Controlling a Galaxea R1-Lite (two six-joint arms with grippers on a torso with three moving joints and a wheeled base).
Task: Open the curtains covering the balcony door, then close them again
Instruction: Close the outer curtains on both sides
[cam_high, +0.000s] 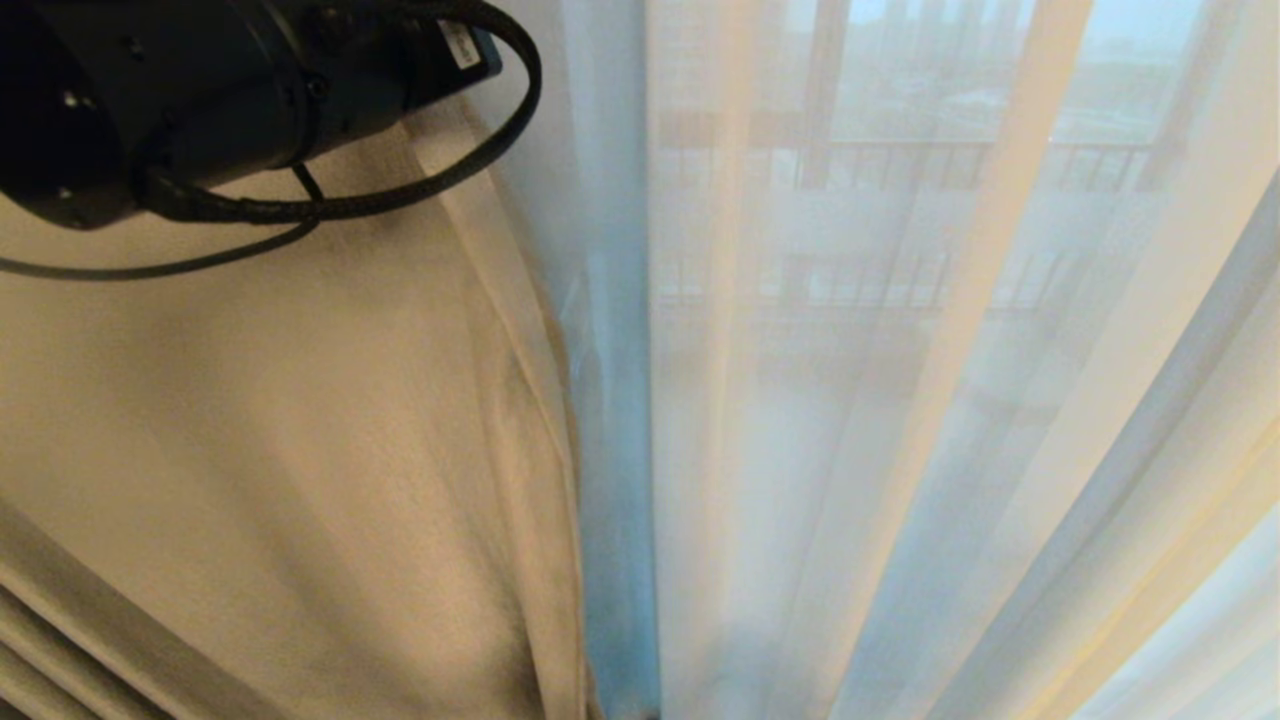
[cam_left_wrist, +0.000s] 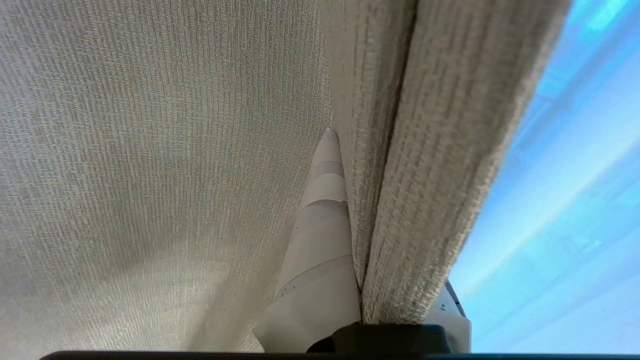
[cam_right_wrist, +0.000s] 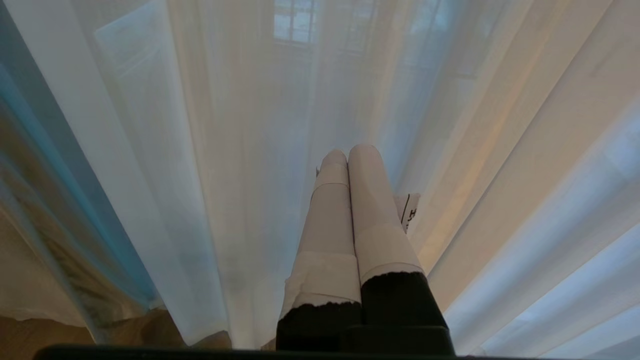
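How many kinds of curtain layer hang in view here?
2: the heavy opaque cream textured curtain on the left, pinched by the left gripper; the thin see-through white sheer curtain across the right. More may be hidden.

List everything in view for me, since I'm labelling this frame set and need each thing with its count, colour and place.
opaque curtain: one, cream, textured; head view's left half, its edge fold pinched in the left gripper.
sheer curtain: one, see-through white, pleated; centre to right, in front of the glass.
balcony door: one, behind the sheer curtain; railing and buildings dimly visible through the sheer.
left arm: one, black with a looped cable; head view's upper left.
left gripper: one, pale fingers, shut on the opaque curtain.
right gripper: one, pale fingers pressed together, empty, pointing at the sheer curtain.
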